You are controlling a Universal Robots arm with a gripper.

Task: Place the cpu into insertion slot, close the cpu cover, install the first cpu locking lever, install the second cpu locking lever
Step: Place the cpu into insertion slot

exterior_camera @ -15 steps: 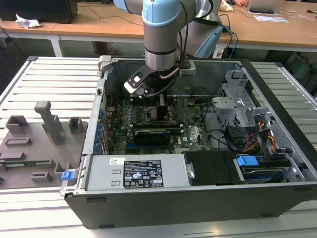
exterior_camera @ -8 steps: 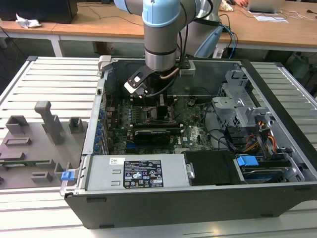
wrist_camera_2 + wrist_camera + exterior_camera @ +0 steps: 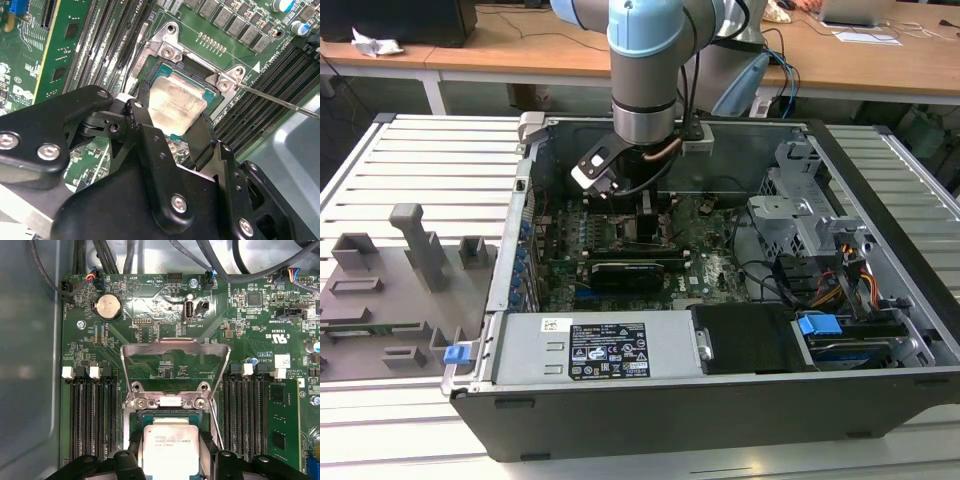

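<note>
Your gripper [image 3: 174, 119] has its jaws closed narrowly on the cpu [image 3: 177, 102], pinching two opposite edges to hold it level; the chip lies squarely in the insertion slot [image 3: 151, 70], though whether fully seated you cannot tell; the cpu cover [image 3: 150, 347] stands swung up, leaving the socket open for it
</note>
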